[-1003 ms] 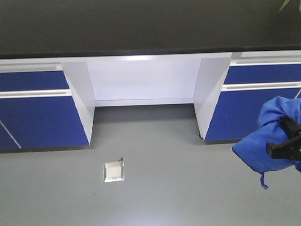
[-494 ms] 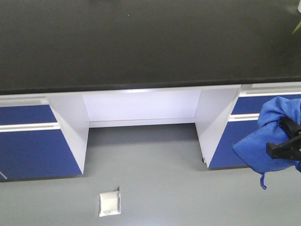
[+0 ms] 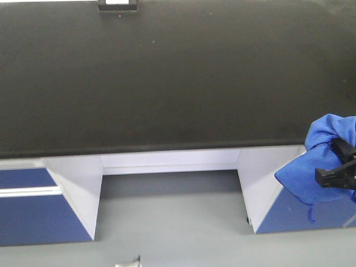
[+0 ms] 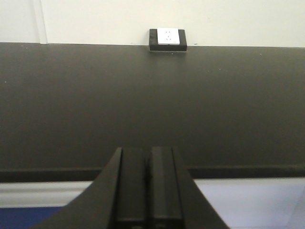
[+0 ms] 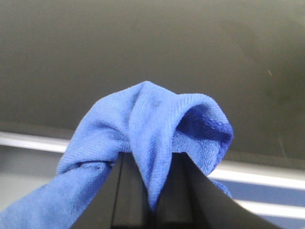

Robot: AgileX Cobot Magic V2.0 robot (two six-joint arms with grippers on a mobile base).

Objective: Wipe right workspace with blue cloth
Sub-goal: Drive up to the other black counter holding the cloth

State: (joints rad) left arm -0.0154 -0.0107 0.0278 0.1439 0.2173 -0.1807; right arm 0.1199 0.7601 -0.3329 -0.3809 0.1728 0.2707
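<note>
The blue cloth (image 3: 318, 167) hangs bunched from my right gripper (image 3: 338, 169) at the right edge of the front view, in front of the bench's front edge. In the right wrist view the right gripper (image 5: 151, 160) is shut on the blue cloth (image 5: 147, 119), which drapes over both fingers. The right workspace is a wide matte black benchtop (image 3: 167, 78) filling the upper front view, with a small black box with a white face (image 3: 117, 5) at its far edge. My left gripper (image 4: 148, 152) is shut and empty, held before the benchtop (image 4: 143, 105) facing the box (image 4: 167, 39).
Blue cabinet fronts (image 3: 33, 206) and white panels (image 3: 78, 189) stand under the bench around an open knee space. The floor (image 3: 172, 228) is grey, with a small metal floor plate (image 3: 128, 263) at the bottom edge. A pale wall (image 4: 95, 19) rises behind the bench.
The benchtop has grown to fill much more of the front view and the cabinets and floor plate have slid down. The right gripper still holds the cloth at the same spot in the view.
</note>
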